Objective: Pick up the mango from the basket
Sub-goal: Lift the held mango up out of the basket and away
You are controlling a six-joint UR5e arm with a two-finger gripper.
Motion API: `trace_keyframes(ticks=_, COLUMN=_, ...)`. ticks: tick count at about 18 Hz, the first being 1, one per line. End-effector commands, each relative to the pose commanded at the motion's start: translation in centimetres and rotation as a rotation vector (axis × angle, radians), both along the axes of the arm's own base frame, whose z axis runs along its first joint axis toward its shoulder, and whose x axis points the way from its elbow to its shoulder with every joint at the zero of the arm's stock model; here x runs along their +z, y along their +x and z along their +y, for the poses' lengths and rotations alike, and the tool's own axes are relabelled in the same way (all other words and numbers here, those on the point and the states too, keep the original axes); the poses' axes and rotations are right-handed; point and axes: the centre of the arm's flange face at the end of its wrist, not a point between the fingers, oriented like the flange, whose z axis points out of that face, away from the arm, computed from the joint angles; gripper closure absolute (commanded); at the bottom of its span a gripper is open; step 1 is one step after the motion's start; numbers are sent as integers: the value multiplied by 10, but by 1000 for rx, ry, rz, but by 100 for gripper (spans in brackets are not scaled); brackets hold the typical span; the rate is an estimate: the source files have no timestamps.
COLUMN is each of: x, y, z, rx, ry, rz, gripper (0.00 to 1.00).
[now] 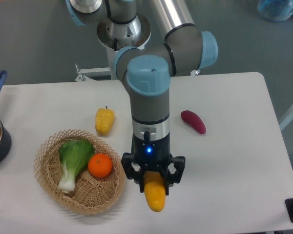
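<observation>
White table (224, 161). Gripper (154, 181) clamped on mango (155, 195), right of basket (44, 180), apparently outside rim. Advice: hold grip firm, lift straight, avoid swing.

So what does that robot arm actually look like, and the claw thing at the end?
The arm is built of thick grey and silver tubes joined by rounded joints with light blue caps. At its tip sits a black two-finger gripper with a small blue light glowing above it.
</observation>
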Motion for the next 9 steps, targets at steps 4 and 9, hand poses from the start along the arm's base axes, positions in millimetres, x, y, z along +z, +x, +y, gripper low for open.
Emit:
trace_keyframes(ticks=4, x=14, y=-13, z=-17, rx=7, ry=57, rz=-26, gripper=67)
trace_keyframes(ticks=9, x=16, y=-19, z=-21, rx=15, ry=61, rz=-24, gripper=67)
